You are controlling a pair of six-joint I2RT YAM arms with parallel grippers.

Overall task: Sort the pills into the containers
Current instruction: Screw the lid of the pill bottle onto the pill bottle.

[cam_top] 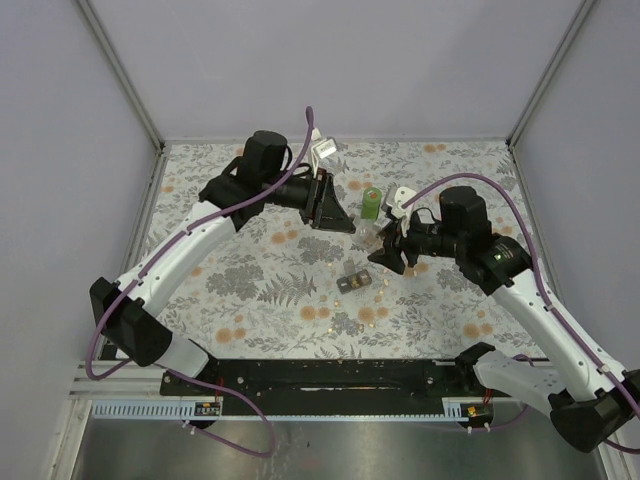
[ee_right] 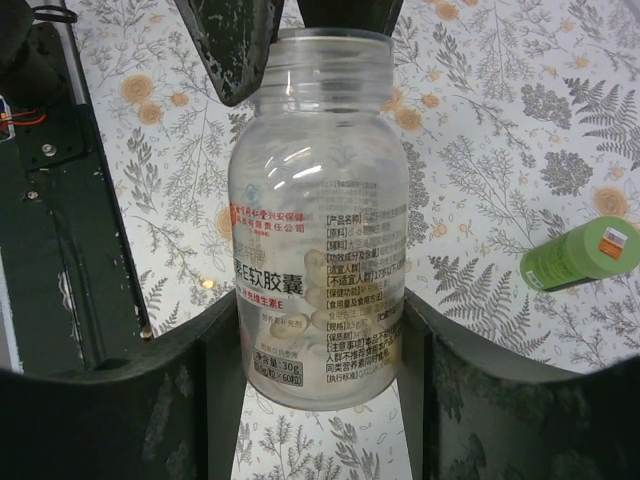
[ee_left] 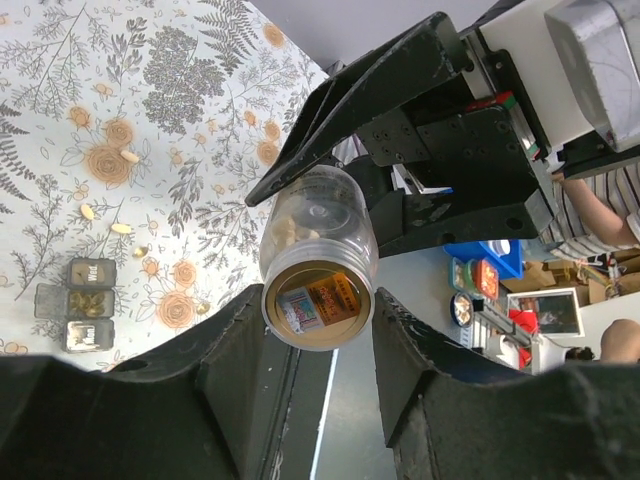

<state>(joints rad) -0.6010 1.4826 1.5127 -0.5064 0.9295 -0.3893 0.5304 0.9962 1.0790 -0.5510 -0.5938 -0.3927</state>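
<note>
right pincer (ee_right: 320, 320) grips bottle (ee_right: 320, 180); left pincer (ee_left: 318, 320) at its neck, grip unclear. box (ee_left: 85, 305) looks part-filled, pills (ee_left: 122, 228) loose on bench (ee_left: 190, 110).

overhead the clear bottle (ee_right: 315, 150) partly hidden behind my right fingers (ee_right: 120, 400), green bottle (ee_right: 580, 258) clipped at the right wrist view's edge

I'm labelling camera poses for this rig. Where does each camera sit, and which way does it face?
Top external: above and behind the robot, looking down at the table; both arms show.
Left wrist: on the left arm, facing the right tool; own fingers flank the clear bottle, seen end-on.
Right wrist: on the right arm, facing the left tool; own fingers grip the bottle's sides.
Shared: both wrist views show that bottle.
</note>
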